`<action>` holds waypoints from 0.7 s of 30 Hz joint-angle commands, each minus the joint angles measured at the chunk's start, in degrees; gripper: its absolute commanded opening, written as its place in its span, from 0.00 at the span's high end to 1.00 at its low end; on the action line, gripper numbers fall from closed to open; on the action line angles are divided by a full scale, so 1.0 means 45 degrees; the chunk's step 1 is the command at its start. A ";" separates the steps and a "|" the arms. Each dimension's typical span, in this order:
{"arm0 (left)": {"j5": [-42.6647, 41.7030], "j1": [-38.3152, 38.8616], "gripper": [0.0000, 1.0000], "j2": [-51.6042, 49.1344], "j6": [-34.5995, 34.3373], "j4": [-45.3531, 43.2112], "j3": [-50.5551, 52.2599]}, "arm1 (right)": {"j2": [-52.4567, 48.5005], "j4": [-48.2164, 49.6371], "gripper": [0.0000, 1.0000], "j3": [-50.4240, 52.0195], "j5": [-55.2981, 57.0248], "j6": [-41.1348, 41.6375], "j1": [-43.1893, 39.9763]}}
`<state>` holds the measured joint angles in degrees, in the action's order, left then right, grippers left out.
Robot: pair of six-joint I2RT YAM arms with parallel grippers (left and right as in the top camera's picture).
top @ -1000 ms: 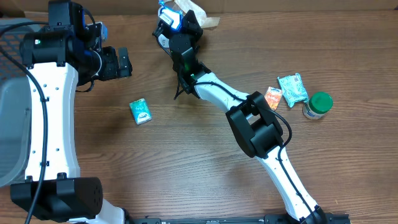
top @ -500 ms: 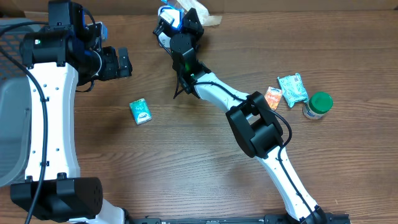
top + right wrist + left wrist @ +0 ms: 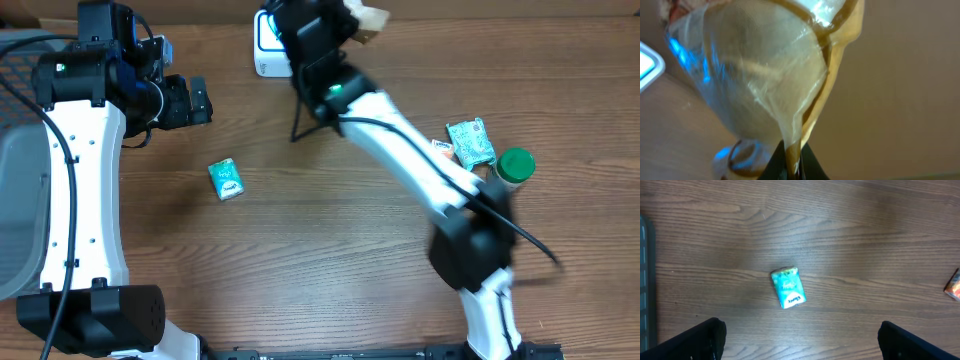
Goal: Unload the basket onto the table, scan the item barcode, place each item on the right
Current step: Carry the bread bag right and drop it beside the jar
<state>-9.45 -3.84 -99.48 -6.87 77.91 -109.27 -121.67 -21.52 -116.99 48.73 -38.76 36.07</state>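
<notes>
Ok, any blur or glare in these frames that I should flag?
Overhead: the right arm is smeared with motion blur, while the left arm is crisp. Left wrist: evenly lit, with the teal packet sharp. Right wrist: the clear wrapper fills the left and middle of the frame, out of focus, with blue glints on its left side.

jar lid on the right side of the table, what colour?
Green; the jar lid shows best in the overhead view.

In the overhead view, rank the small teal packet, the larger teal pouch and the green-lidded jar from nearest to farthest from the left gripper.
1. Small teal packet, on the left side, close to the left gripper.
2. Larger teal pouch, far to the right.
3. Green-lidded jar, farthest right.
</notes>
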 commanded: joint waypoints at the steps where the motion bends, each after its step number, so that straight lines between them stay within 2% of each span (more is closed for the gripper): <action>1: -0.0112 0.0058 0.00 0.0112 0.0102 -0.0039 -0.0248 | 0.2764 -0.3483 0.96 -0.0248 -0.2885 0.6290 -0.0233; 3: -0.0112 0.0058 0.00 0.0112 0.0102 -0.0039 -0.0248 | 0.3696 -0.5600 0.96 -0.0248 -0.4391 0.8160 -0.0602; 8: -0.0112 0.0058 0.01 0.0112 0.0102 -0.0039 -0.0248 | 0.5037 -0.9311 0.96 -0.0248 -0.7310 1.1448 -0.2025; 15: -0.0112 0.0058 0.01 0.0112 0.0102 -0.0039 -0.0248 | 0.5022 -1.3007 0.96 0.0092 -1.0098 1.3469 -0.4852; 21: -0.0112 0.0058 0.00 0.0112 0.0102 -0.0039 -0.0248 | 0.4998 -1.3172 0.96 0.2545 -1.0588 1.3716 -0.6625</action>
<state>-9.47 -3.86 -99.48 -6.90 77.97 -109.27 -98.96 -81.23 -110.08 4.64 19.64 8.62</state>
